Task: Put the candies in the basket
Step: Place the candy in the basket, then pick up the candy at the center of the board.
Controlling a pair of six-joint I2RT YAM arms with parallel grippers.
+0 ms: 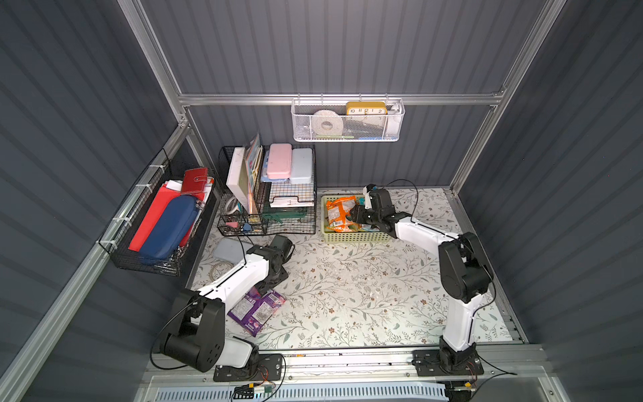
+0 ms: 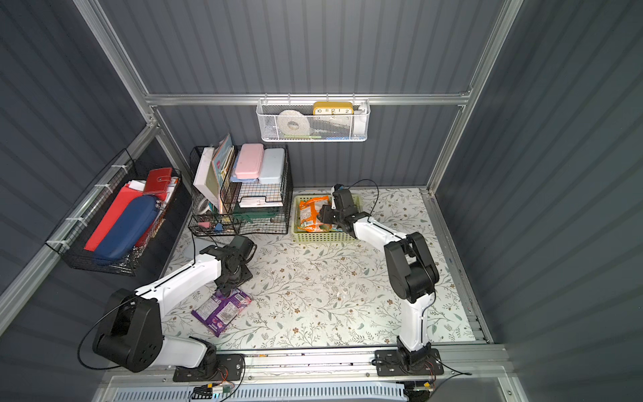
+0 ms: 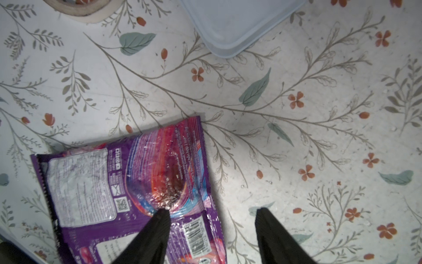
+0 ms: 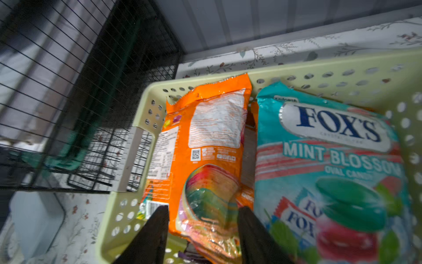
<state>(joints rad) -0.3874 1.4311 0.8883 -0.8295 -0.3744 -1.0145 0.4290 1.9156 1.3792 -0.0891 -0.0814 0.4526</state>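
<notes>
we judge the task well along and between two bags: on the floral table [image 1: 348, 296] the right arm is at the drop and the left arm at the next pick. the big black wire rack [image 1: 268, 209] holds books, papers, a pink case and a pale blue one. the black wire basket [image 1: 139, 259] on the side wall holds red folders and a blue pouch [image 1: 167, 226]. the white mesh basket [image 1: 348, 132] on the back wall holds a tape roll and a yellow clock [image 1: 366, 108]. none of these is ours. the pale yellow-green basket [image 1: 358, 238], beside the rack at the back, holds orange bags [image 4: 205, 141] and the teal fox's bag [image 4: 331, 160], lying side by side. the purple candies [image 1: 257, 309] lie on the table by the left arm, perhaps two bags overlapped; the arm hides part of them. the right gripper [image 4: 203, 207] hangs over an orange bag with jaws apart, gripping nothing. the left gripper [image 3: 212, 210] is parted too, one finger [image 3: 157, 224] on the purple film and its mate over bare table. next it must straddle the bag's edge, close, and carry it to the basket.
</notes>
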